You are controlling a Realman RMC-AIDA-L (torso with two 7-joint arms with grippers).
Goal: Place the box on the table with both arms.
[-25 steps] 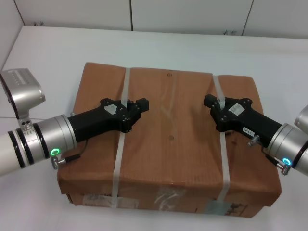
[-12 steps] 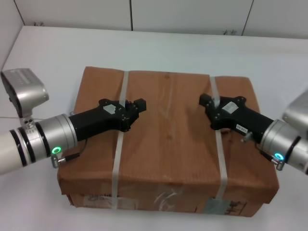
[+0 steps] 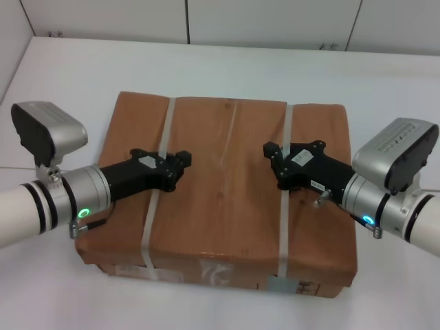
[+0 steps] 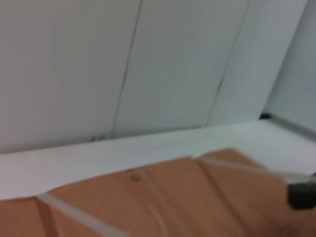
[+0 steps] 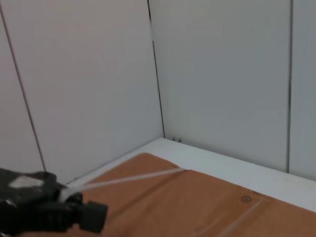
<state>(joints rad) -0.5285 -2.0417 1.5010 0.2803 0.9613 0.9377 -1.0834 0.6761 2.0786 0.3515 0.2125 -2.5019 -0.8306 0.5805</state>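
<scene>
The brown cardboard box point(image 3: 220, 185) lies flat in the middle of the white table point(image 3: 227, 65), labels on its near side. My left gripper point(image 3: 180, 162) is on the box top at the left pale strap point(image 3: 152, 210) and is shut on it. My right gripper point(image 3: 272, 155) is on the box top at the right strap point(image 3: 283, 220) and is shut on it. The left wrist view shows the box top point(image 4: 163, 197) and the right gripper's tip point(image 4: 301, 195). The right wrist view shows the box top point(image 5: 197, 202) and the left gripper point(image 5: 91, 217).
White wall panels point(image 3: 185, 20) stand along the table's far edge. Bare tabletop lies behind the box and to both sides of it. The box's near side is close to the front of the view.
The box has shifted left and looks smaller and lower than before. Both grippers moved with it, staying on their straps. The right wrist camera block swung fully into view.
</scene>
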